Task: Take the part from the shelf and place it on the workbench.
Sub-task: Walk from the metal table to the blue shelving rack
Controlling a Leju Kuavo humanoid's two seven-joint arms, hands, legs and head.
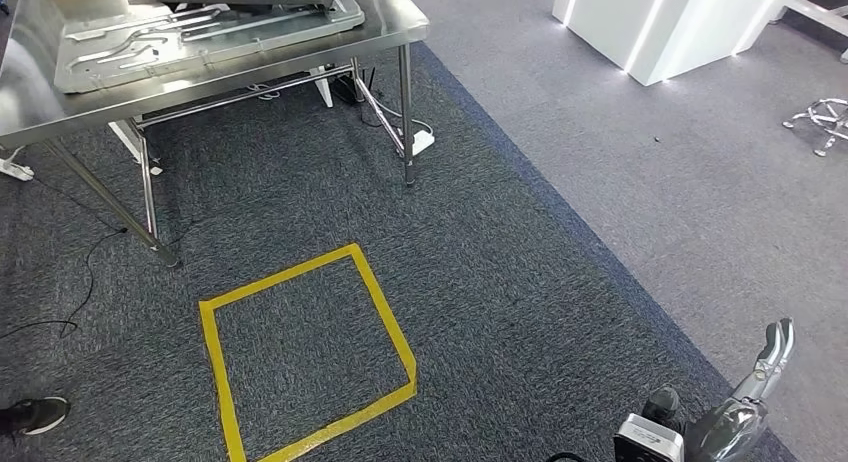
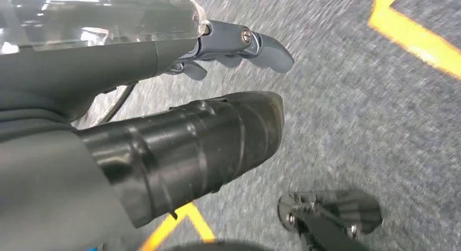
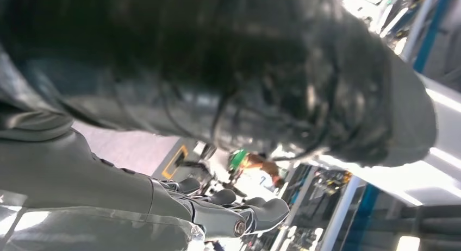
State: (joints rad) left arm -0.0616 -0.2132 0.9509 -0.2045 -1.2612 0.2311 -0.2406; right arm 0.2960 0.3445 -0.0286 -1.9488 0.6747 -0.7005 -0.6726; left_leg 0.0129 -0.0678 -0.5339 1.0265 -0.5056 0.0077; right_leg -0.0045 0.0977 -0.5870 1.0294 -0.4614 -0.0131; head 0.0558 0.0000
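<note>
While the right hand (image 1: 765,367) is held up at the robot's side, its fingers lie loosely together and point away from the body, holding nothing; likely the arm is simply parked for walking. From the right wrist camera the same hand (image 3: 228,213) shows dark fingers side by side, empty, with a blurred dark bulk close above that I cannot identify. The left hand (image 2: 217,82) hangs over the floor, thumb and fingers apart, nothing between them.

Ahead of the right hand and across to the left, a square of yellow tape (image 1: 305,352) marks the dark grey carpet (image 1: 480,252), probably a standing spot. A black shoe (image 1: 35,414) of a person sits to the left of the square.

Farther on stands the steel tabletop (image 1: 400,27), carrying a pressed grey sheet-metal panel (image 1: 200,32). Whether that panel is the part, I cannot tell; the shelf is not identifiable. Pale grey carpet and a white lit counter (image 1: 680,22) lie beyond.
</note>
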